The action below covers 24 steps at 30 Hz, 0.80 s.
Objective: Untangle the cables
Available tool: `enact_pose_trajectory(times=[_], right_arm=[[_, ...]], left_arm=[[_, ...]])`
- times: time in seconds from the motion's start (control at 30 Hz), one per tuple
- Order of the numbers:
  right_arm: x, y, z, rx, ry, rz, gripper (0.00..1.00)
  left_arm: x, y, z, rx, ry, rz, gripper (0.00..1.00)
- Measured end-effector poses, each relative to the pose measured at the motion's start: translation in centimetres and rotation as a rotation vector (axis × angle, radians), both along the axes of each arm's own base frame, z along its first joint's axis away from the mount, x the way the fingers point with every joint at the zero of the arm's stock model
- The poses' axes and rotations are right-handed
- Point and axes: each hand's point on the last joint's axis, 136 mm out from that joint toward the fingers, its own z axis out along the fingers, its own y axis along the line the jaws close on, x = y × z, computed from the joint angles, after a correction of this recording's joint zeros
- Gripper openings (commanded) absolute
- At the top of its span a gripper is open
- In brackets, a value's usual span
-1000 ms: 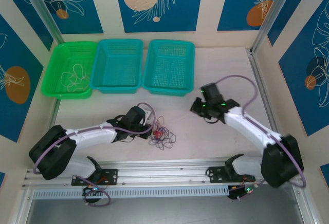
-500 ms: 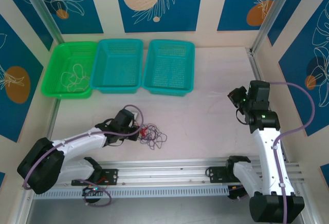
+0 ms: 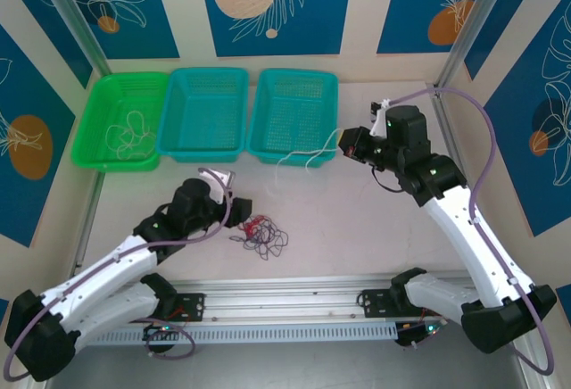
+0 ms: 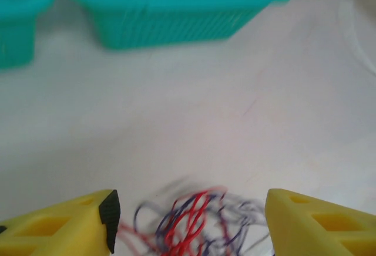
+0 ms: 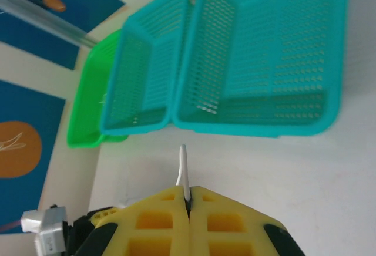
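A small tangle of red and dark purple cables (image 3: pixel 261 233) lies on the white table in front of the left arm. My left gripper (image 3: pixel 234 213) hovers just left of it. In the left wrist view the yellow fingers (image 4: pixel 76 221) stand wide apart, open, with the blurred tangle (image 4: pixel 194 224) on the table between them, held by neither. My right gripper (image 3: pixel 350 144) is raised near the right teal basket, shut on a whitish cable (image 3: pixel 308 154) that trails left in front of that basket. A bend of that cable sticks out of the closed jaws of the right gripper (image 5: pixel 189 200).
Three baskets line the back: a green basket (image 3: pixel 129 77) holding whitish cables (image 3: pixel 132 130), a middle teal basket (image 3: pixel 210 71) and a right teal basket (image 3: pixel 299 73). A metal rail (image 3: pixel 285 295) runs along the near edge. Walls enclose both sides.
My left gripper has opened, let go of the tangle and drawn back to the left. The right arm has swung left toward the right teal basket, carrying the whitish cable.
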Motion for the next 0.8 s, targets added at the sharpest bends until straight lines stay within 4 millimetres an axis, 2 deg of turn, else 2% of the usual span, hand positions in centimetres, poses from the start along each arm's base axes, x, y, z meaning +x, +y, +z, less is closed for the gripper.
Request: enact_pose_trajectory(times=[0.13, 0.23, 0.33, 0.43, 0.63, 0.67, 0.7, 0.77, 0.8], right_arm=[[-0.8, 3.4, 2.9, 0.011, -0.067, 0.140, 0.00], [-1.9, 6.0, 4.3, 0.011, -0.109, 0.249, 0.00], [-3.0, 7.8, 5.1, 0.010, -0.138, 0.332, 0.00], [-3.8, 8.8, 5.2, 0.002, -0.152, 0.389, 0.00], [-4.4, 9.8, 4.8, -0.002, -0.151, 0.441, 0.00], [-4.3, 9.9, 4.7, -0.005, -0.150, 0.443, 0.00], [-4.3, 10.0, 4.6, -0.006, -0.148, 0.446, 0.00], [-4.3, 10.2, 4.4, -0.007, -0.143, 0.452, 0.00], [-4.3, 10.3, 4.3, -0.008, -0.139, 0.455, 0.00]], left_arm=[[-0.4, -2.5, 5.8, -0.090, -0.192, -0.164, 0.77], [-1.0, -4.2, 8.1, -0.119, -0.294, -0.282, 0.84], [-1.0, -5.4, 9.8, -0.128, -0.369, -0.353, 0.93], [-0.5, -6.1, 10.7, -0.112, -0.423, -0.379, 1.00], [0.1, -7.7, 11.7, -0.115, -0.467, -0.441, 1.00], [0.0, -8.0, 11.6, -0.122, -0.465, -0.463, 0.98], [-0.1, -8.4, 11.6, -0.130, -0.461, -0.486, 0.89], [-0.1, -8.9, 11.2, -0.139, -0.448, -0.512, 0.61], [-0.1, -9.1, 11.0, -0.141, -0.435, -0.515, 0.37]])
